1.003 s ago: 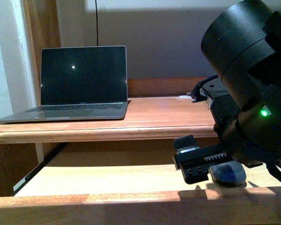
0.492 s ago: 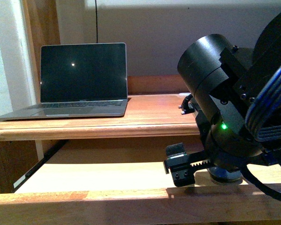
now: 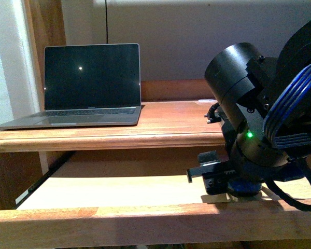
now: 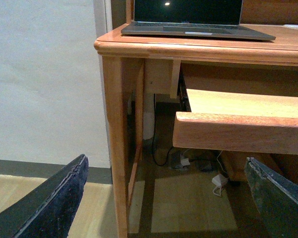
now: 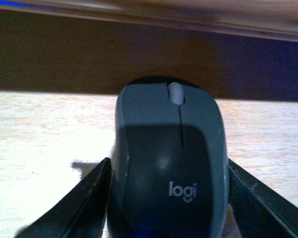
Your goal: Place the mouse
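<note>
Grey mouse [image 5: 166,148] sits clamped in the right gripper [image 5: 169,166] on the wooden shelf [image 5: 39,134], near its front edge.

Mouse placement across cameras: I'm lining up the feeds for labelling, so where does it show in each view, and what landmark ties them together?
Front view: the mouse is low right, nearly hidden under the right arm.
Left wrist view: not in it.
Right wrist view: the mouse fills the centre, between the right pincer fingers.
Shared landmark: the pale wooden pull-out shelf it rests on.
</note>
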### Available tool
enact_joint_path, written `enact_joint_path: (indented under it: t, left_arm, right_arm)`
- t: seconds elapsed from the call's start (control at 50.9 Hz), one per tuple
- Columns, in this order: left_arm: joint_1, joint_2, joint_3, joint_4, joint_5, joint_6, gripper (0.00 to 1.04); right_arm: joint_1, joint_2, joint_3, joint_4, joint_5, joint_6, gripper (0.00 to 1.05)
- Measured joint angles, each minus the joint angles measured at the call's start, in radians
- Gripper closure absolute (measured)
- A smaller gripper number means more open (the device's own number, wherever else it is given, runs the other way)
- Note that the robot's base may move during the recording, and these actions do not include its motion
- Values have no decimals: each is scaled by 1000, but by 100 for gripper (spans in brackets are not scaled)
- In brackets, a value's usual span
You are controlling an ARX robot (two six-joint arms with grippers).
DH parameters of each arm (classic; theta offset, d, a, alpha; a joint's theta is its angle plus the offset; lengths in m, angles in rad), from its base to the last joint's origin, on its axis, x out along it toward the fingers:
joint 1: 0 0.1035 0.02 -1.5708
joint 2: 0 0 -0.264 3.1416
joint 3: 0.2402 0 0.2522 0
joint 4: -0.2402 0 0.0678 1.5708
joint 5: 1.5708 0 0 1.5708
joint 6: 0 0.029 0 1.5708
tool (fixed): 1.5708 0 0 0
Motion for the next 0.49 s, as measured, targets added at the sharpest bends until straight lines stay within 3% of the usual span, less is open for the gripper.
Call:
enact_joint_path:
  t: [0.098,0.492]
  left_arm:
    - [0,0,0,0,0,0,8]
    - [0,0,0,0,0,0,8]
  right_arm:
    - [-14,-3,-4,8,-16,2,48]
    - [-23,-287,-122,-49,-125,2,48]
